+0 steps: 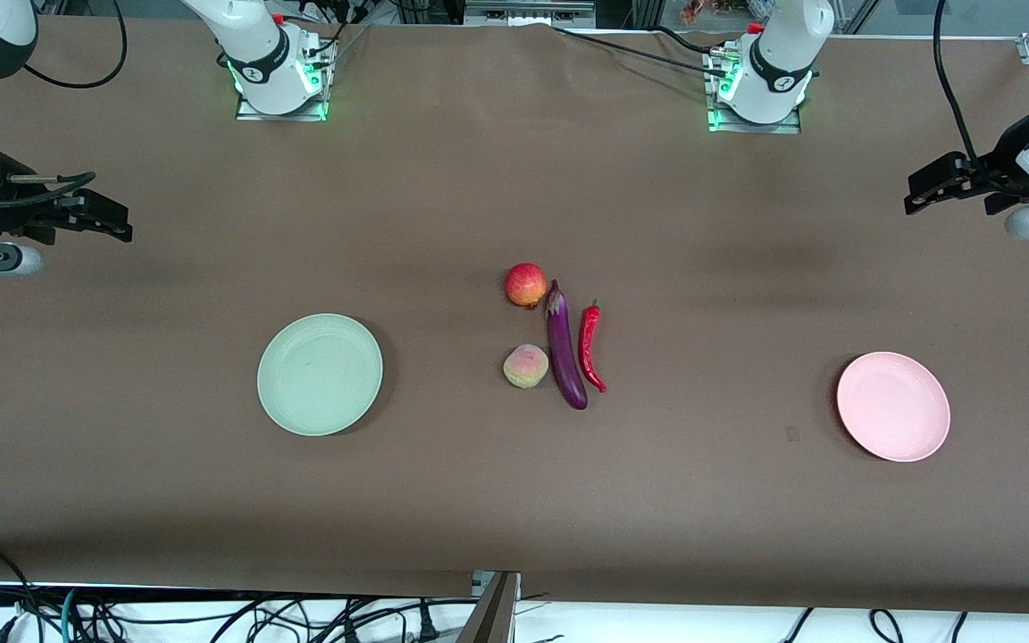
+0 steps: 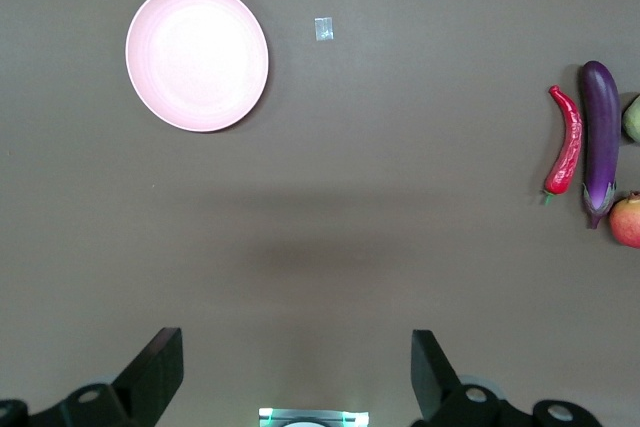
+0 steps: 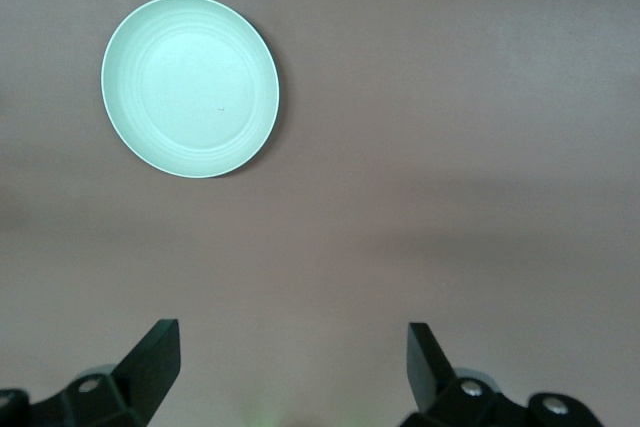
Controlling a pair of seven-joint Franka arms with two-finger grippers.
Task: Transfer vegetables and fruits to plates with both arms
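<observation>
With nothing moved yet, my left gripper [image 2: 290, 372] and right gripper [image 3: 290, 367] hang wide open and empty, so next each must reach for the eggplant [image 1: 565, 348], with chili [image 1: 590, 346], apple [image 1: 525, 285] and peach [image 1: 525, 367] beside it, between the green plate [image 1: 320, 374] and pink plate [image 1: 893, 406].

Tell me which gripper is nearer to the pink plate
Left. The left gripper hangs open over the pink plate's end of the table; the right gripper, also open, hangs over the green plate's end.
</observation>
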